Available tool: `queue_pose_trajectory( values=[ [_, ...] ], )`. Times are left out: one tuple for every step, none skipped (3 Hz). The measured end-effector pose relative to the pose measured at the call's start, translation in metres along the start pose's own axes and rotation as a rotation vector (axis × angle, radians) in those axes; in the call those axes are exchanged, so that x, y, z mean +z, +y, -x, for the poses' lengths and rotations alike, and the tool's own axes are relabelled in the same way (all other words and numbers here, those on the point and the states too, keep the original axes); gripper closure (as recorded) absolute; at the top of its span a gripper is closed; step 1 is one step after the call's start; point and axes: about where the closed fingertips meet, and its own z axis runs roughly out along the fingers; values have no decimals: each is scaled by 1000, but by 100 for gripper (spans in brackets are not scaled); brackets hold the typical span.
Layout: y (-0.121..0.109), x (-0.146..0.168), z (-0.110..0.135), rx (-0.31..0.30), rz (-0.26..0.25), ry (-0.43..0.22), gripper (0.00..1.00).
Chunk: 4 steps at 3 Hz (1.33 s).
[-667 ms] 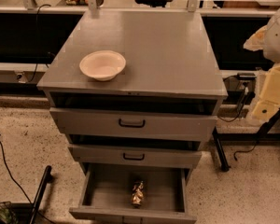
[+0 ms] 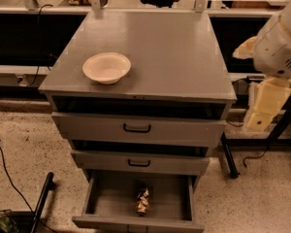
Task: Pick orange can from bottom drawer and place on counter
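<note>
The orange can (image 2: pixel 142 201) lies on its side in the middle of the open bottom drawer (image 2: pixel 102 203), the lowest of three grey drawers. The counter (image 2: pixel 169 52) is the flat grey top of the cabinet. My gripper (image 2: pixel 262 113) hangs at the right edge of the view, beside the cabinet's right side, above the height of the counter top. It is well above and to the right of the can and holds nothing that I can see.
A cream bowl (image 2: pixel 106 67) sits on the counter's front left. The two upper drawers (image 2: pixel 137 128) with black handles are slightly open. A black pole (image 2: pixel 41 200) and cables lie on the speckled floor at the left. A black table leg (image 2: pixel 229 154) stands at the right.
My arm and gripper have shifted slightly to the left, toward the cabinet. The can, the bowl and the drawers have not moved.
</note>
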Motion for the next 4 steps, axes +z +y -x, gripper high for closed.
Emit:
queue_pose_trajectory(
  values=[
    [21, 48, 34, -177, 27, -79, 0],
    [34, 79, 44, -287, 38, -85, 0],
    [34, 79, 43, -285, 37, -84, 0],
    [35, 108, 46, -331, 56, -101, 0]
  ],
)
